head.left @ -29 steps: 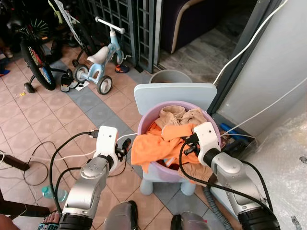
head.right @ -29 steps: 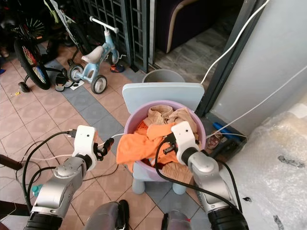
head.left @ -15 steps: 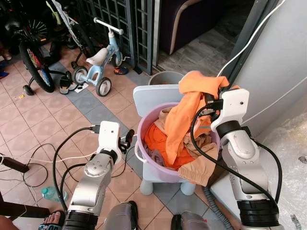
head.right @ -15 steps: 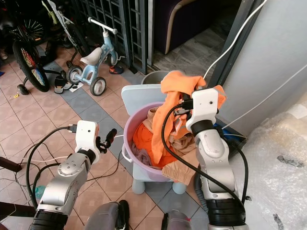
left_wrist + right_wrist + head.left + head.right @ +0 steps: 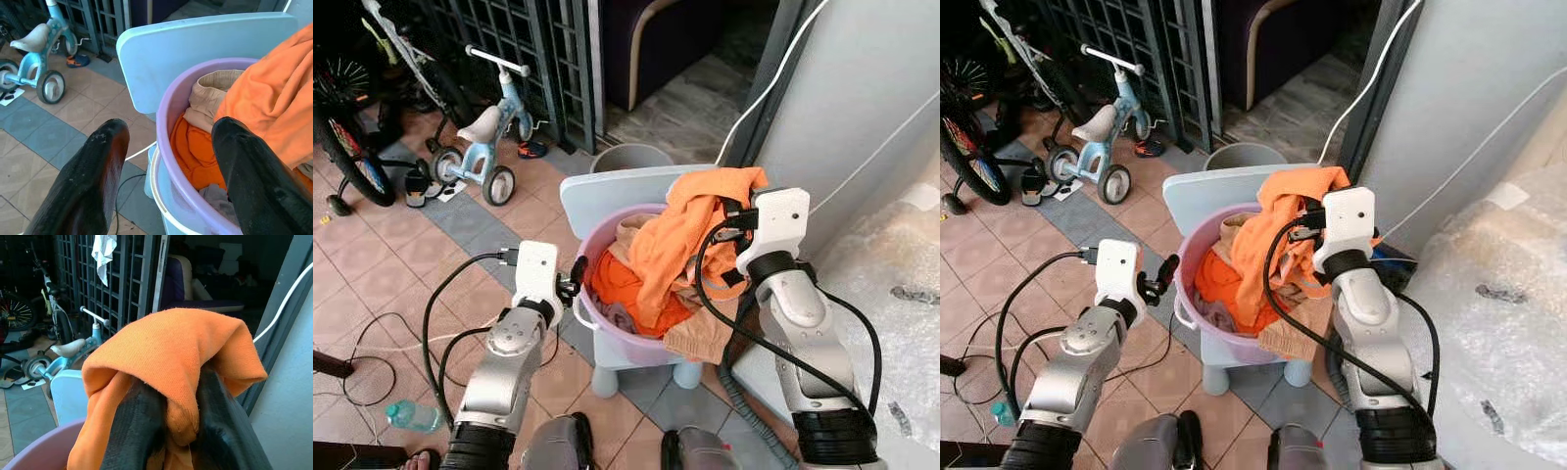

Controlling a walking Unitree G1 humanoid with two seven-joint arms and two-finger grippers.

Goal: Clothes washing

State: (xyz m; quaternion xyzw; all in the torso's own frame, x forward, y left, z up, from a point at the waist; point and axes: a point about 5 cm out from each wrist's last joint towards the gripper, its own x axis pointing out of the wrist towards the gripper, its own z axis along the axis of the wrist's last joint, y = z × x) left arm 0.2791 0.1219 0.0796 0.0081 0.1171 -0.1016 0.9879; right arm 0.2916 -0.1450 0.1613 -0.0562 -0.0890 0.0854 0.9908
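A lilac wash basin (image 5: 612, 333) full of clothes stands on a pale blue child's chair (image 5: 607, 192). My right gripper (image 5: 732, 213) is shut on an orange garment (image 5: 677, 235), held up above the basin's right side; the cloth drapes down into the basin and wraps over the fingers (image 5: 142, 431). More orange cloth (image 5: 622, 284) and beige clothes (image 5: 626, 231) lie inside, and a beige piece (image 5: 705, 338) hangs over the near rim. My left gripper (image 5: 576, 274) is open at the basin's left rim (image 5: 168, 142), one finger (image 5: 98, 181) outside, the other finger (image 5: 254, 181) over the inside.
A grey bucket (image 5: 628, 157) stands behind the chair. A blue tricycle (image 5: 484, 127) and a bicycle (image 5: 342, 147) are at the back left by a metal grille. Cables trail on the tiled floor (image 5: 391, 323); a bottle (image 5: 411, 415) lies there. Bubble wrap (image 5: 891, 284) covers something on the right. A grey wall (image 5: 862, 98) rises behind it.
The camera has shifted. My right gripper, holding the orange garment, has risen from the basin. My left gripper has moved in to straddle the basin's left rim.
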